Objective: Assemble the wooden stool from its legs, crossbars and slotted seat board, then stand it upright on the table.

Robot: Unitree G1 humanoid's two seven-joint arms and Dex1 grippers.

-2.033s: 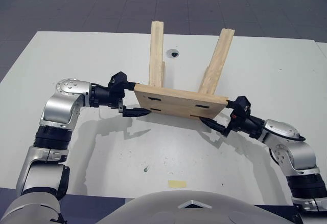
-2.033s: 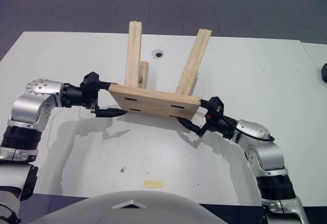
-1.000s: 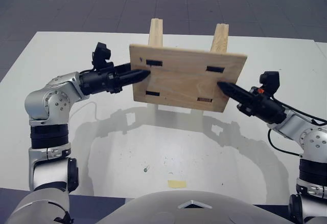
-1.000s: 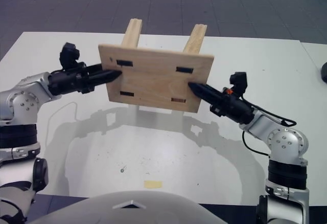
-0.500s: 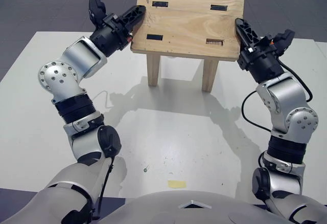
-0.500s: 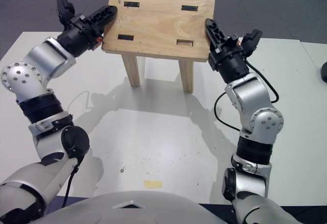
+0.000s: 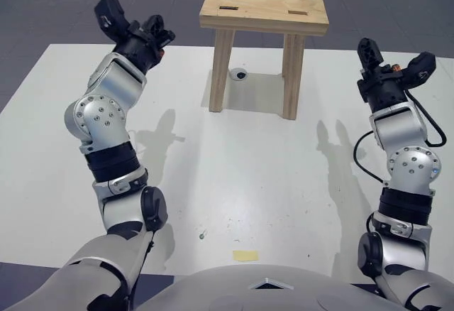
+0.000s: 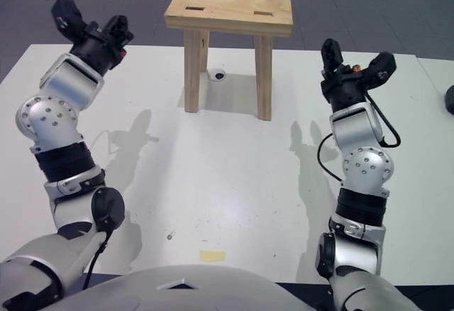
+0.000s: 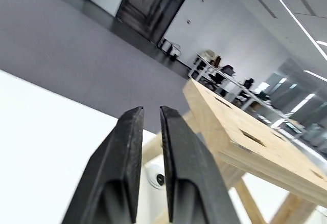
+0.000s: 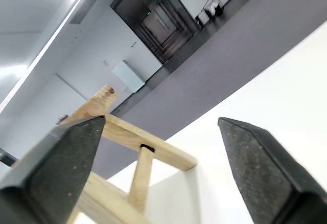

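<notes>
Two arms stand clear of the upright stool.
It stands on its legs at the far middle of the table. The left gripper, high on its left, has fingers almost touching and empty; the right gripper, on its right, is spread wide, holding nothing.

a white table stands on dark grey tiled floor, with desks and dark doors beyond.

Silver-shelled arms, black joints (screw-ringed elbow discs); a black cable loops off the right forearm.
</notes>
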